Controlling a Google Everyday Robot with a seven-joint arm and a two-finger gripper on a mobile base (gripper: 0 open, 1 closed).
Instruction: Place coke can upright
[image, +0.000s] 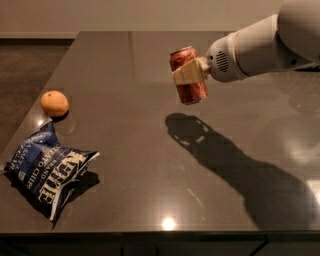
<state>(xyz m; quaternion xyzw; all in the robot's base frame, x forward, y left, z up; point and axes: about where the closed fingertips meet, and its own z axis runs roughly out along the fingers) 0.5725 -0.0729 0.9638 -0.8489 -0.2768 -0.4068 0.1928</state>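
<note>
The coke can (187, 76) is a red can with a silver top. It is held nearly upright, tilted slightly, in the air above the dark table (150, 165). My gripper (189, 73) reaches in from the right on a white arm and is shut on the can around its middle. One beige finger (187, 73) shows across the can's front. The can's shadow lies on the table below and a little to the right.
An orange (54, 103) sits near the table's left edge. A blue chip bag (47, 170) lies at the front left. The table's front edge runs along the bottom of the view. The floor lies beyond the left edge.
</note>
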